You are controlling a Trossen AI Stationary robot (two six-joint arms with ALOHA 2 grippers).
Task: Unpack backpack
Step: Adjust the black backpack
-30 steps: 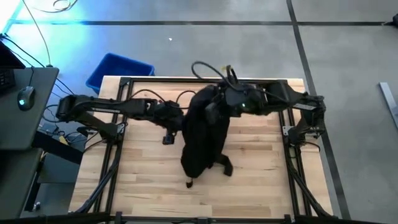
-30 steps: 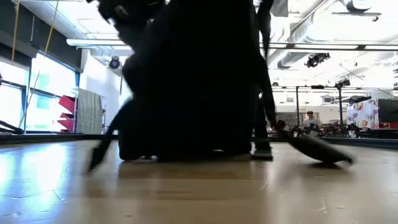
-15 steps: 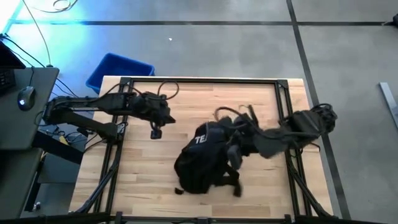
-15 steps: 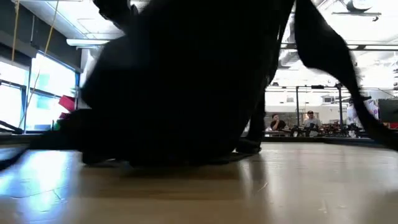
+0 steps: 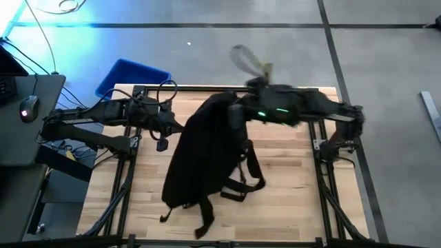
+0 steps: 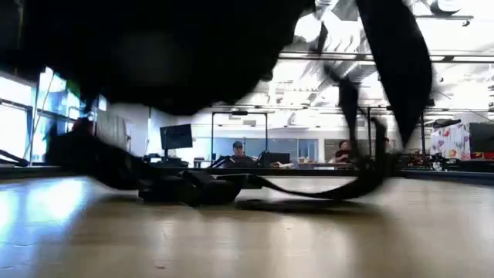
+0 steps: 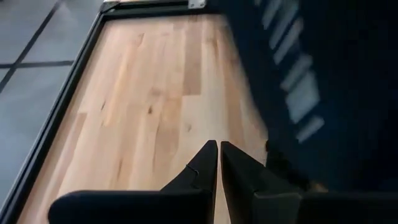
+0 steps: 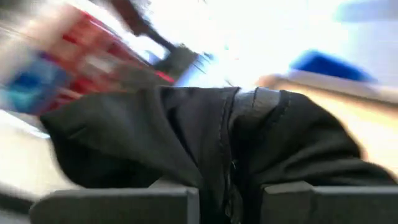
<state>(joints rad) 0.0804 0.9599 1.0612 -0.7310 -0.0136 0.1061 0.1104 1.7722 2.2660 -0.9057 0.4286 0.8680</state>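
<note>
A: How many bags?
B: One large black fabric backpack (image 5: 200, 155), hoisted over the wooden table (image 5: 289, 179), long axis slanting from the far middle toward the near left, straps trailing.
A: Grippers?
B: Right gripper (image 5: 238, 110) clamped on its top; left gripper (image 7: 217, 155) together, empty, just beside it.

Light wooden table (image 5: 289, 193), black backpack (image 5: 200, 155) partly resting on it

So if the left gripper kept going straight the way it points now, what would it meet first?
Probably bare tabletop. The left gripper, fingers shut and empty, aims along the wood, with the backpack hanging just beside that line. Depth is unclear, so it might brush the fabric.
</note>
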